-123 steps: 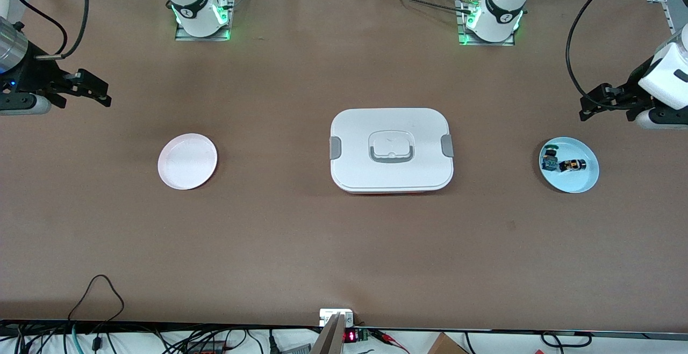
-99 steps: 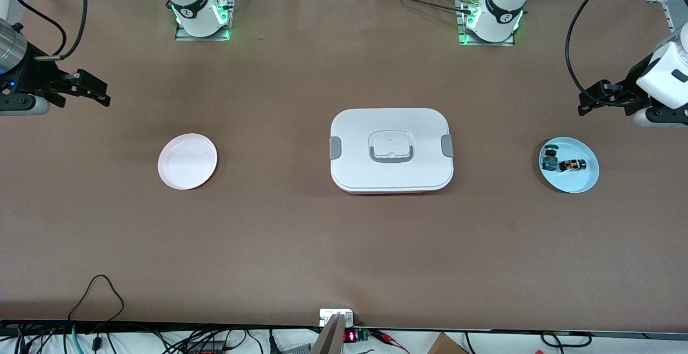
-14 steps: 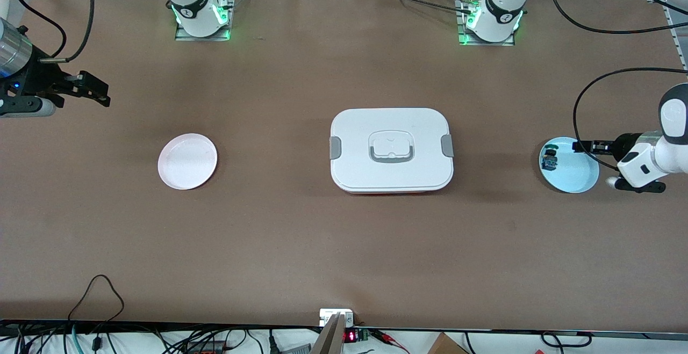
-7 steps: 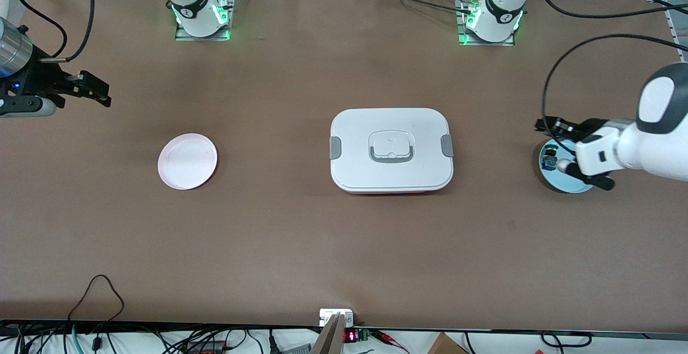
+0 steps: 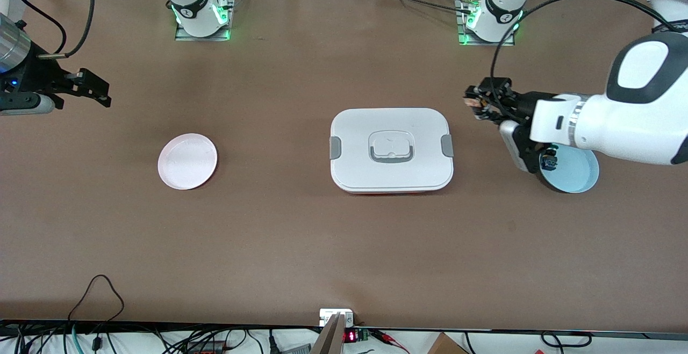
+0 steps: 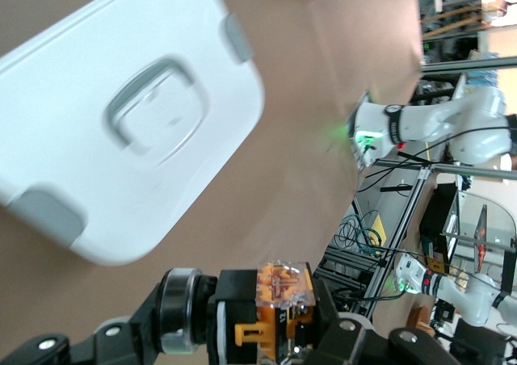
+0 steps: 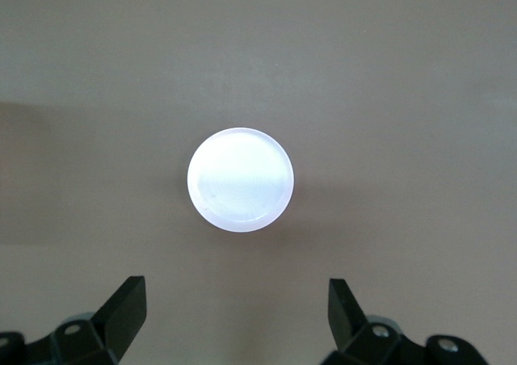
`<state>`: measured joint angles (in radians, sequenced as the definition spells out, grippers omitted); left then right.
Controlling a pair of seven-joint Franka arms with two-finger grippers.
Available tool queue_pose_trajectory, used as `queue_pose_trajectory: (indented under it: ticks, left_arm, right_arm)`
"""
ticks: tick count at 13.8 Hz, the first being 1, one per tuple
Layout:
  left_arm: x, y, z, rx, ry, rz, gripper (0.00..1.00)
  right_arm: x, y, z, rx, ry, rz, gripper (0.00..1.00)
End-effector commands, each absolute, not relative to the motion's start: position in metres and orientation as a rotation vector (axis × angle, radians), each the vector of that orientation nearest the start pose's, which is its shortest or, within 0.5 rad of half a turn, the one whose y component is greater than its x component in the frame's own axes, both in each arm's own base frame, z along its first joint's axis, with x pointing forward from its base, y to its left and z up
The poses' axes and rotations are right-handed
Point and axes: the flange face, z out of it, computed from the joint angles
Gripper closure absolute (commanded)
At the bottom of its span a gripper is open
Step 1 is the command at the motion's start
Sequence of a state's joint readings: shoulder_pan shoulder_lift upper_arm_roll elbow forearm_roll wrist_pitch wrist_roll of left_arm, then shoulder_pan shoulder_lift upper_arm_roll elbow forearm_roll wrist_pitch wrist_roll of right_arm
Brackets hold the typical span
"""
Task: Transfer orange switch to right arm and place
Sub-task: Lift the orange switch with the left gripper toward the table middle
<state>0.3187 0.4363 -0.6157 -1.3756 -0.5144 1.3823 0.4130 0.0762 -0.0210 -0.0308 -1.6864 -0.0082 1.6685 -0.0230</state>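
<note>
Front view: the left gripper [image 5: 478,102] hangs over the bare desk [image 5: 344,246] between the white box [image 5: 391,150] and the blue plate [image 5: 578,174], at about one o'clock from the box's latch at the left arm's end. Its jaws are pinched on the orange switch [image 5: 473,103], which shows only as a small orange-and-dark speck at the tips. The left wrist view gives it closer: the switch [image 6: 279,304] lies crosswise between the black fingers [image 6: 343,337], its orange part and clear top facing the lens, a black ring and pale metal collar at one end. The box's lid [image 6: 121,131], with its grey handle and clips, fills much of that view under the gripper.

The blue plate sits at three o'clock from the box, toward the left arm's end of the desk, partly covered by the left arm's wrist. The blue switch [image 5: 549,160] lies in it at the rim nearest the box.

The right gripper [image 5: 91,92] waits at the right arm's end of the desk, at about ten o'clock from the pink plate [image 5: 187,161]. Its jaws are spread wide, and the right wrist view shows the plate [image 7: 241,179] between the two fingertips [image 7: 125,304].
</note>
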Motion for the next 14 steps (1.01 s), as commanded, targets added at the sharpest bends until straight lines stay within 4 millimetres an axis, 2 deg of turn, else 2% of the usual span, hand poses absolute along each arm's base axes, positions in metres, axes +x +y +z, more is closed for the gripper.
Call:
queue_pose_trajectory:
  ticks: [1, 3, 5, 6, 7, 8, 9, 10, 12, 14]
  left_arm:
    - [0.595, -0.238, 0.541, 2.048, -0.994, -0.139, 0.91]
    - [0.593, -0.275, 0.552, 1.943, -1.152, 0.084, 0.91]
    - [0.589, -0.300, 0.554, 1.836, -1.232, 0.243, 0.90]
    - [0.589, -0.315, 0.551, 1.767, -1.334, 0.340, 0.89]
    - [0.583, -0.338, 0.537, 1.678, -1.435, 0.420, 0.89]
    - [0.579, -0.352, 0.527, 1.634, -1.466, 0.494, 0.89]
    - [0.577, -0.367, 0.515, 1.626, -1.436, 0.592, 0.85]
    - [0.566, -0.391, 0.508, 1.620, -1.398, 0.682, 0.85]
    - [0.551, -0.428, 0.509, 1.649, -1.316, 0.840, 0.87]
    - [0.551, -0.431, 0.511, 1.668, -1.284, 0.895, 0.87]
  right_arm:
    - [0.553, 0.031, 0.597, -3.037, -0.106, 0.007, 0.00]
    - [0.552, 0.037, 0.597, -2.949, -0.083, 0.022, 0.00]
    - [0.549, 0.053, 0.594, -2.896, -0.094, 0.073, 0.00]
    - [0.548, 0.063, 0.595, -2.854, -0.109, 0.074, 0.00]
    - [0.549, 0.076, 0.591, -2.815, -0.134, 0.091, 0.00]
    - [0.547, 0.093, 0.584, -2.767, -0.155, 0.133, 0.00]
    - [0.545, 0.104, 0.581, -2.716, -0.159, 0.170, 0.00]
    - [0.544, 0.119, 0.578, -2.679, -0.174, 0.197, 0.00]
    - [0.539, 0.144, 0.582, -2.611, -0.201, 0.211, 0.00]
    - [0.533, 0.168, 0.585, -2.543, -0.233, 0.227, 0.00]
